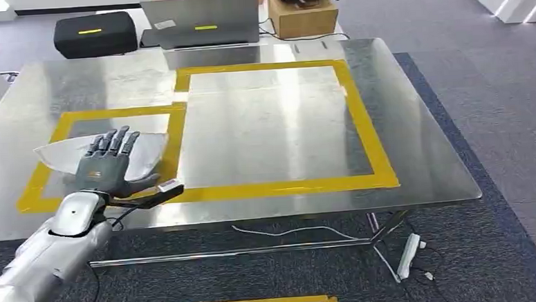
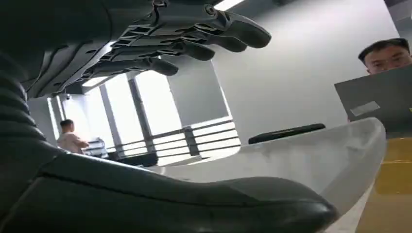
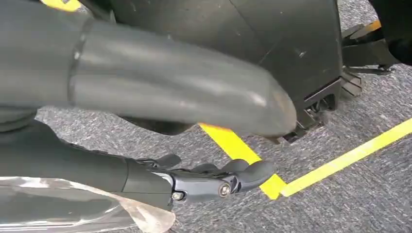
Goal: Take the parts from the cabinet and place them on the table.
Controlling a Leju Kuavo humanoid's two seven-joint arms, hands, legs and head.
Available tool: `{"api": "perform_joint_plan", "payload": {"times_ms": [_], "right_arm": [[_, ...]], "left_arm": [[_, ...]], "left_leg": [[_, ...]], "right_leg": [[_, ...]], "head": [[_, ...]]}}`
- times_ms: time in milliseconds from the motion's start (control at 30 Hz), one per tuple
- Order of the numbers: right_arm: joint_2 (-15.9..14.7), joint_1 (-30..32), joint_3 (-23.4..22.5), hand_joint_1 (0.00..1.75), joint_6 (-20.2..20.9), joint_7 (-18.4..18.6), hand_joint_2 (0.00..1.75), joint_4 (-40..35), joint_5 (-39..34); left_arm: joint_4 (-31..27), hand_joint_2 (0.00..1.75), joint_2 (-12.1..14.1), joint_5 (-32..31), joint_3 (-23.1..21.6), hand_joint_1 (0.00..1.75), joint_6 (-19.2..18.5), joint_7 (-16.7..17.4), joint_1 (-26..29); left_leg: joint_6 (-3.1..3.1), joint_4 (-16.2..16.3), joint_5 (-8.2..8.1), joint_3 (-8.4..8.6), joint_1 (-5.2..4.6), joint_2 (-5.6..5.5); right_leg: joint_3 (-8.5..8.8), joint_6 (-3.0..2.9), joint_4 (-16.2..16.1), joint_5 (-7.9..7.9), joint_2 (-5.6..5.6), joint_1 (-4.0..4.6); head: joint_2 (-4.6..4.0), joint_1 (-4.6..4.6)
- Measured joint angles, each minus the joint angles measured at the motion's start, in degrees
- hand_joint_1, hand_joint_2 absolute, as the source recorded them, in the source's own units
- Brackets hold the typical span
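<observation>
The left hand point(image 1: 108, 166) hovers with fingers spread directly over the white part point(image 1: 61, 155), seemingly not gripping it, whose long axis runs across the smaller taped frame point(image 1: 174, 135).

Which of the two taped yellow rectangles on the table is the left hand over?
The smaller yellow rectangle on the table's left, where the left hand sits over the white part; the larger yellow rectangle beside it holds nothing.
</observation>
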Motion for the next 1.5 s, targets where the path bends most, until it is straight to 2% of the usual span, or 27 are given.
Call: {"api": "perform_joint_plan", "payload": {"times_ms": [200,233,300,367,400,467,500,533,567,633,667,700,800,833,900,933,1000,1033,1100,1167,1200,1233,1333,1367,1400,1467,1500], "right_arm": [[0.0,0.07,0.0,0.0,-0.04,-0.02,0.0,0.0,0.0],[0.07,0.11,0.0,0.0,-0.13,-0.11,0.0,0.0,0.0],[0.15,0.18,-0.02,0.0,-0.28,-0.13,0.0,0.0,0.0],[0.15,0.08,-0.02,0.0,-0.46,-0.13,0.0,0.0,0.0],[0.15,0.04,-0.02,0.0,-0.61,-0.13,0.0,0.0,0.0],[0.15,0.15,-0.04,0.0,-0.63,-0.11,0.0,0.0,0.0],[0.15,0.24,-0.04,0.0,-0.63,-0.09,0.0,0.0,0.0],[0.15,0.32,-0.04,0.0,-0.63,-0.07,0.0,0.0,0.0],[0.15,0.32,-0.04,0.0,-0.63,-0.04,0.0,0.0,0.0],[0.13,0.19,-0.04,0.0,-0.7,-0.02,0.0,0.0,0.0],[0.15,0.15,-0.04,0.0,-0.72,-0.02,0.0,0.0,0.0],[0.26,0.07,-0.04,0.0,-0.74,-0.02,0.0,0.0,0.0],[0.24,0.35,-0.07,0.0,-0.96,0.04,0.0,0.0,0.0],[0.24,0.45,-0.07,0.0,-0.96,0.04,0.0,0.0,0.0],[0.24,0.31,-0.07,0.0,-1.07,0.04,0.0,0.0,0.0],[0.24,0.29,-0.07,0.0,-1.14,0.04,0.0,0.0,0.0],[0.24,0.45,-0.07,0.0,-1.16,0.04,0.0,0.0,0.0],[0.24,0.53,-0.07,0.0,-1.14,0.06,0.0,0.0,0.0],[0.24,0.53,-0.09,0.0,-1.14,0.09,0.0,0.0,0.0],[0.24,0.45,-0.13,0.0,-1.16,0.26,0.0,0.0,0.0],[0.26,0.45,-0.2,0.0,-1.16,0.35,0.0,0.0,0.0],[0.28,0.45,-0.31,0.0,-1.16,0.35,0.0,-0.02,0.0],[0.31,0.53,-0.55,0.0,-1.09,0.37,0.0,0.0,0.0],[0.28,0.56,-0.57,0.0,-1.11,0.37,0.0,0.0,0.0],[0.28,0.61,-0.61,0.0,-1.14,0.39,0.0,0.0,0.0],[0.28,0.73,-0.63,0.0,-1.11,0.48,0.0,0.0,0.0],[0.28,0.72,-0.68,0.0,-1.14,0.48,0.0,0.0,0.0]], "left_arm": [[-0.66,0.0,0.0,1.09,0.04,0.0,1.82,-1.27,0.09],[-1.05,0.0,0.02,1.07,0.09,0.0,2.1,-1.36,0.13],[-2.09,0.0,0.0,0.96,0.13,0.0,2.56,-1.36,0.2],[-3.5,0.0,-0.26,0.61,0.11,0.0,2.58,-1.36,0.37],[-4.15,0.0,-0.43,0.55,0.09,0.0,2.58,-1.36,0.36],[-4.83,0.0,-0.55,0.5,0.09,0.0,2.56,-1.38,0.75],[-5.01,0.0,-0.63,0.5,0.09,0.0,2.56,-1.36,1.04],[-5.22,0.0,-0.79,0.48,0.09,0.0,2.54,-1.38,1.36],[-5.33,0.0,-0.83,0.48,0.07,0.0,2.54,-1.38,1.59],[-5.66,0.0,-0.87,0.48,0.02,0.0,2.51,-1.42,1.75],[-5.92,0.0,-0.85,0.48,0.02,0.0,2.51,-1.49,1.73],[-6.27,0.0,-0.81,0.48,0.04,0.0,2.54,-1.62,1.73],[-6.86,0.0,-0.81,0.44,0.02,0.0,2.73,-1.77,2.1],[-7.17,0.0,-0.79,0.07,0.02,0.0,2.75,-1.77,2.41],[-7.91,0.0,-0.83,-0.31,-0.11,0.0,2.8,-1.77,2.89],[-8.3,0.0,-0.83,-0.57,-0.11,0.0,2.84,-1.66,3.04],[-8.83,0.0,-0.83,-0.83,-0.17,0.0,2.97,-1.55,3.57],[-9.2,0.0,-0.83,-0.83,-0.2,0.0,3.02,-1.55,4.07],[-10.08,0.0,-0.83,-0.81,-0.17,0.0,3.08,-1.55,4.75],[-11.12,0.0,-0.81,-0.68,-0.17,0.0,3.04,-1.55,4.76],[-11.71,0.0,-0.74,-0.61,-0.13,0.0,3.04,-1.55,4.73],[-12.22,0.0,-0.74,-0.61,-0.13,0.0,3.08,-1.66,4.8],[-13.0,0.0,-0.5,-0.54,-0.13,0.0,3.1,-1.81,5.11],[-13.22,0.0,-0.55,-0.52,-0.18,0.0,3.13,-1.88,5.12],[-13.49,0.0,-0.5,-0.55,-0.22,0.0,3.13,-1.88,5.21],[-13.97,0.0,-0.46,-0.55,-0.22,0.0,3.13,-1.88,5.74],[-14.12,0.0,-0.44,-0.55,-0.22,0.0,3.13,-1.88,6.14]], "left_leg": [[0.01,0.01,-0.01,-0.01,-0.01,0.0],[0.63,0.51,-0.28,-0.11,-0.31,-0.06],[1.15,0.18,0.15,-0.01,-0.43,-0.07],[1.75,-1.86,1.16,0.84,0.07,0.13],[2.04,-2.02,1.34,0.8,0.11,0.15],[2.04,-2.01,1.34,0.53,0.07,0.16],[1.98,-1.98,1.38,0.46,0.07,0.16],[1.9,-1.9,1.43,0.42,0.13,0.13],[1.82,-1.84,1.45,0.42,0.23,0.09],[1.21,-1.41,1.32,0.38,0.59,0.02],[0.63,-0.92,1.14,0.15,0.55,-0.04],[0.09,-0.52,1.15,-0.52,0.27,-0.19],[-0.95,-0.06,1.95,-0.96,0.26,-0.35],[-1.19,-0.01,2.0,-1.19,0.31,-0.36],[-1.59,3.01,-1.72,-2.52,0.48,-0.11],[-1.78,7.31,-4.64,-3.99,0.5,-0.1],[-1.84,15.59,-8.93,-6.45,0.48,-0.11],[-1.74,17.56,-9.35,-6.52,0.47,-0.1],[-1.19,13.34,-6.48,-3.12,0.36,-0.1],[-0.2,2.69,-2.94,3.48,0.11,-0.1],[0.33,-0.66,-4.31,5.33,-0.13,-0.01],[0.0,-1.03,-3.56,5.29,-0.43,-0.06],[0.8,-1.39,-2.48,4.47,-0.86,-0.05],[1.25,-2.15,-1.53,4.43,-0.28,0.17],[1.57,-2.27,-0.94,3.77,-0.34,0.19],[2.06,-2.2,0.24,2.11,-0.4,0.21],[2.1,-2.16,0.87,1.26,-0.47,0.21]], "right_leg": [[-0.01,0.0,-0.01,0.0,0.0,0.0],[0.07,0.55,-0.36,0.19,-0.1,-0.33],[0.27,1.12,-0.62,0.57,-0.1,-0.4],[-0.5,1.28,0.2,-0.84,0.1,-0.38],[-1.76,1.27,2.99,-2.76,0.23,-0.36],[-6.47,1.54,13.14,-7.13,0.28,-0.47],[-8.43,1.71,17.05,-8.11,0.29,-0.48],[-9.13,1.82,18.1,-7.42,0.27,-0.57],[-8.44,1.93,16.37,-5.37,0.27,-0.74],[-4.23,2.41,6.89,0.35,0.23,-1.26],[-2.28,2.82,2.27,1.4,0.25,-1.58],[-1.06,2.54,2.06,0.9,0.62,-1.11],[-2.22,1.27,2.44,0.77,0.93,-1.08],[-2.48,0.53,2.4,1.15,0.81,-1.2],[-3.36,-0.91,2.28,1.87,0.56,-1.25],[-3.92,-1.37,2.29,2.17,0.53,-1.09],[-4.85,-1.93,2.33,2.85,0.31,-0.69],[-5.34,-2.02,2.35,3.22,0.26,-0.5],[-6.21,-2.02,2.42,3.91,0.25,-0.22],[-6.74,-1.85,2.43,4.54,0.23,-0.03],[-6.99,-1.63,2.42,4.88,0.14,-0.01],[-7.14,-1.19,2.32,5.3,0.13,-0.03],[-7.27,0.23,1.7,6.67,0.12,-0.33],[-7.67,0.43,2.14,5.85,0.24,-0.48],[-8.68,0.7,3.28,3.51,0.3,-0.37],[-10.97,1.05,11.41,-3.29,0.31,-0.39],[-12.13,1.21,15.95,-5.49,0.32,-0.37]], "head": [[0.0,0.0],[0.0,-0.06],[0.0,0.0],[-0.02,0.07],[0.0,0.2],[0.0,0.24],[0.0,0.24],[0.0,0.28],[0.0,0.31],[0.0,0.28],[0.0,0.37],[0.0,0.83],[0.0,0.57],[0.0,0.61],[0.0,0.22],[0.0,-0.04],[0.0,-0.11],[0.0,-0.09],[0.0,-0.11],[0.0,-0.11],[0.0,-0.04],[0.0,0.02],[0.0,-0.26],[-0.02,-0.35],[0.0,-0.27],[0.0,0.2],[0.0,0.22]]}}
